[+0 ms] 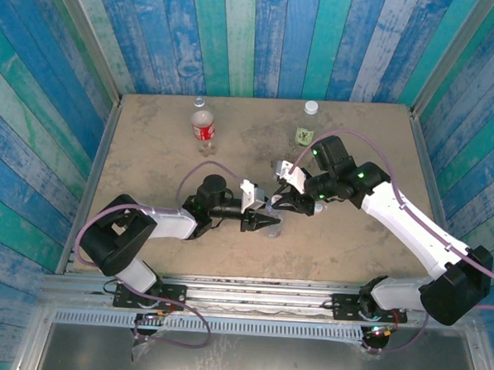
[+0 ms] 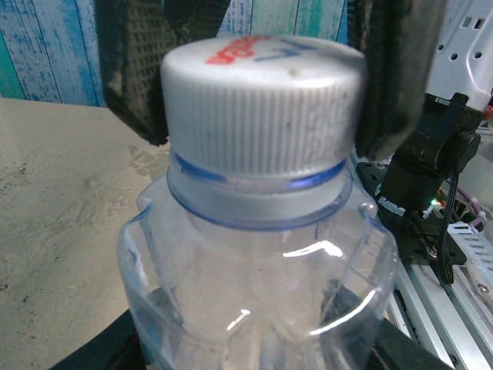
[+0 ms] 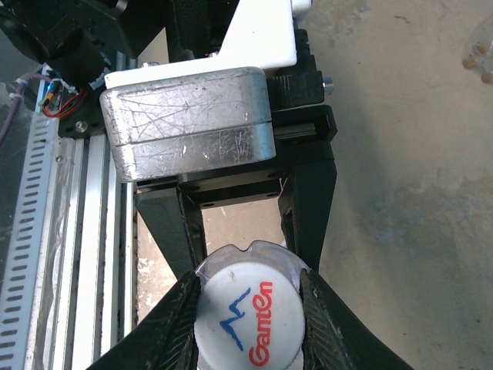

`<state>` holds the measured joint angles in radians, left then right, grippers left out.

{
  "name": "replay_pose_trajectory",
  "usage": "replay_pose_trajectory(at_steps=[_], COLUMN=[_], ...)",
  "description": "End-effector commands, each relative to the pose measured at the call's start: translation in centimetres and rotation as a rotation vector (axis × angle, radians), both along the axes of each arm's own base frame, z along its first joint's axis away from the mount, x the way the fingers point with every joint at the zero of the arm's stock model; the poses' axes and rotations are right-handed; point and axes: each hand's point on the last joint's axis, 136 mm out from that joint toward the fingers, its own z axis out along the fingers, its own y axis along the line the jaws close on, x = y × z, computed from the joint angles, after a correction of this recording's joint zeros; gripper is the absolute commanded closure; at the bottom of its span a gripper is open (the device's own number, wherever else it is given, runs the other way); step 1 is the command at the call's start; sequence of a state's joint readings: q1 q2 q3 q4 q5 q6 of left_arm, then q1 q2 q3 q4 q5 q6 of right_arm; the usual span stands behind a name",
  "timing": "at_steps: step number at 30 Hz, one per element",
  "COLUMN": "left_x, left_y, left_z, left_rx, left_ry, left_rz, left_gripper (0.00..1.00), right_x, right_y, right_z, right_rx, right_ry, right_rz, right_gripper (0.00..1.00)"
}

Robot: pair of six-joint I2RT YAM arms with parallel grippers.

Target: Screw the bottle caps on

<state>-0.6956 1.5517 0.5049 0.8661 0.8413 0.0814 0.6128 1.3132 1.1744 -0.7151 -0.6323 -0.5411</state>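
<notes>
The slim, unlabelled clear bottle (image 2: 254, 262) stands upright near the table's middle. My left gripper (image 1: 267, 222) is around its body from the left, its dark fingers (image 2: 100, 351) showing at the bottle's lower sides. A white ribbed bottle cap (image 2: 262, 100) with red and blue print sits on the neck. My right gripper (image 3: 248, 308) comes in from the upper right, and its black ridged fingers (image 3: 173, 324) press against both sides of the cap (image 3: 248, 320). In the top view the right gripper (image 1: 283, 203) sits right over the bottle.
A red-labelled bottle (image 1: 202, 126) stands at the back left and a green-yellow-labelled bottle (image 1: 306, 132) with a white cap at the back right. Raised walls ring the table. The metal rail (image 3: 69, 231) runs along the near edge.
</notes>
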Motion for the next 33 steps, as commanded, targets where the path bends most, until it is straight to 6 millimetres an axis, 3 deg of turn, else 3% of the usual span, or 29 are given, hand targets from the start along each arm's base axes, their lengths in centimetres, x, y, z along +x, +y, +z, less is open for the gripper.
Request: replay_pose_trajectory(at_steps=[1,5,11,16,21,26,30,33], left_x=[0.8,2.7,6.3,8.5,8.6,7.9,6.6,5.0], left_y=[0.0,0.4,1.1,1.8,0.8,0.8,0.5,-0.1], left_z=[2.0,2.8,3.7,4.1,3.1,2.2,2.4,2.7], left_rx=[-0.038,-0.066,-0.096,-0.11,-0.041,-0.029,-0.054,-0.067], left_ry=[-0.047,-0.047,-0.054,-0.082,-0.111,-0.099,-0.081,-0.07], left_rz=[0.047,0.161,0.363,0.489,0.458,0.435,0.37,0.267], left_gripper=[0.52,0.52,0.53,0.53,0.53,0.53,0.53,0.52], right_x=[-0.7,0.9,4.8,5.4,5.4,5.8,5.3,4.1], right_y=[0.3,-0.2,-1.4,-3.1,-4.0,-3.7,-2.6,-2.1], right_z=[0.4,-0.7,-2.4,-4.9,-5.0,-2.2,0.5,2.0], right_rx=[0.019,-0.018,0.047,0.048,0.052,0.084,0.112,0.164], right_ry=[0.051,0.092,0.13,0.134,0.123,0.038,-0.04,-0.037], right_rz=[0.018,-0.134,-0.585,-0.93,-1.078,-1.005,-0.796,-0.62], right_gripper=[0.73,0.72,0.76,0.77,0.77,0.73,0.46,0.37])
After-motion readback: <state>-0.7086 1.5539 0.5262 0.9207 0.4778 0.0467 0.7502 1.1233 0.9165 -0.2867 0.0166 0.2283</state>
